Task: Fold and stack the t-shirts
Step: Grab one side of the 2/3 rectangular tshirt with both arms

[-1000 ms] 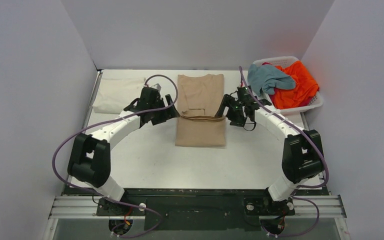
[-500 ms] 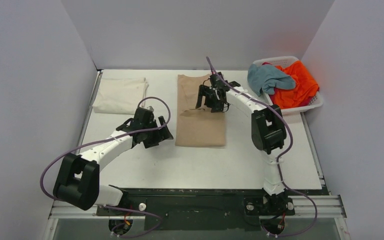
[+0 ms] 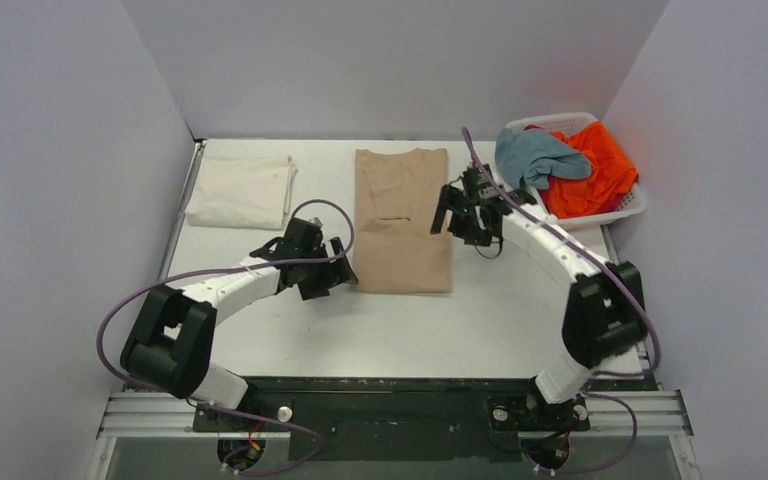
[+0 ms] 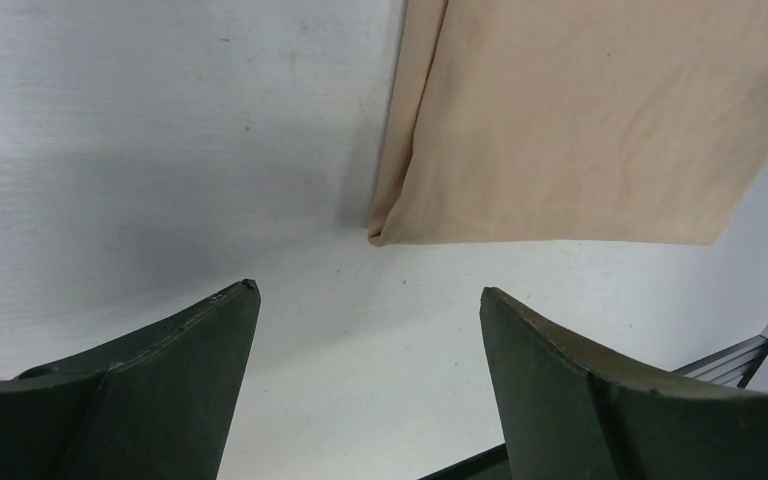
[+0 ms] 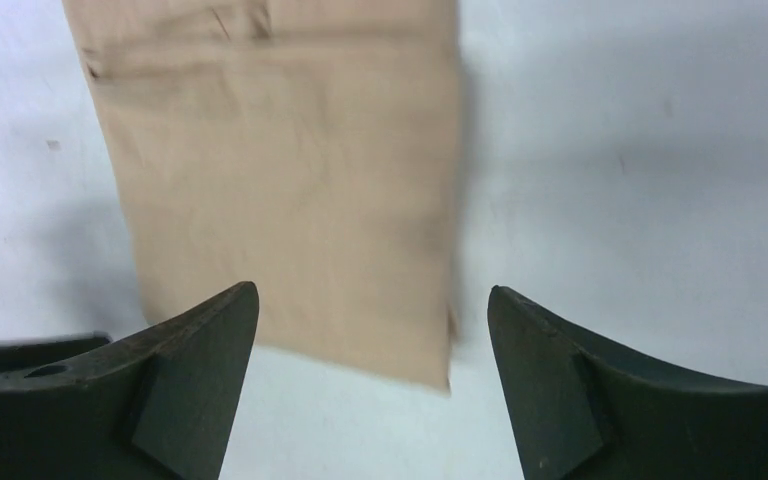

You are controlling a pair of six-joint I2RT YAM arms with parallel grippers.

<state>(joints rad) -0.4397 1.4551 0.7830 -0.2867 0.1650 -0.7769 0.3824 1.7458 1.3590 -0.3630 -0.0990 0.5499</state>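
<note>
**Tan t-shirt flat between two grippers**

A folded cream-white t-shirt (image 3: 240, 190) lies far left on the surface (image 3: 520, 320). The left gripper (image 4: 368, 295), jaws apart, hovers by the central tan t-shirt (image 3: 402, 225). The right gripper (image 5: 372, 290), jaws apart, hangs over its right edge. A grey-blue t-shirt (image 3: 540, 158) and an orange t-shirt (image 3: 598, 172) fill the basket (image 3: 632, 208).

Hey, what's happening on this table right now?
A robot is folding t-shirts. The tan shirt lies folded lengthwise mid-table; the left gripper and right gripper hover at its edges, both open and empty. A folded cream shirt lies far left; the grey-blue shirt and orange shirt sit in the basket.
</note>
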